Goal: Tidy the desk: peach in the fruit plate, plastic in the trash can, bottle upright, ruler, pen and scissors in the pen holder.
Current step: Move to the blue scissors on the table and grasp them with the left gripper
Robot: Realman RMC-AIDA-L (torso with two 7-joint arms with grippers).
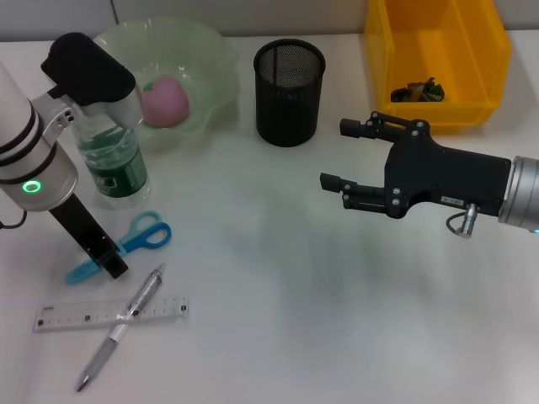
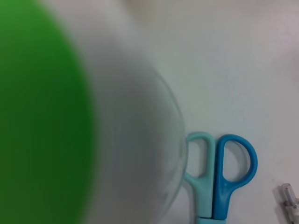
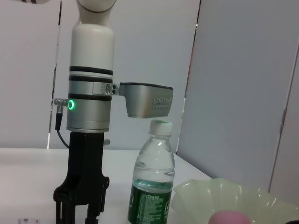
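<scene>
bottle (image 1: 112, 164) upright beside fruit plate (image 1: 215, 67) | left gripper (image 1: 105, 259) jaws: part open | right gripper (image 1: 354, 156) jaws wide

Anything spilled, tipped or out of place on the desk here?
Nothing spilled; the bottle stands upright. The scissors, pen and ruler lie loose outside the pen holder, the pen crossing the ruler.

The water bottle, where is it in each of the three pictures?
Head view: the water bottle stands upright at the far left, beside the green plate, half hidden under the left arm.
Left wrist view: seen from above, its blurred green label fills the picture's left edge.
Right wrist view: it stands in the middle.
Shared landmark: the left tool next to the bottle.
</scene>
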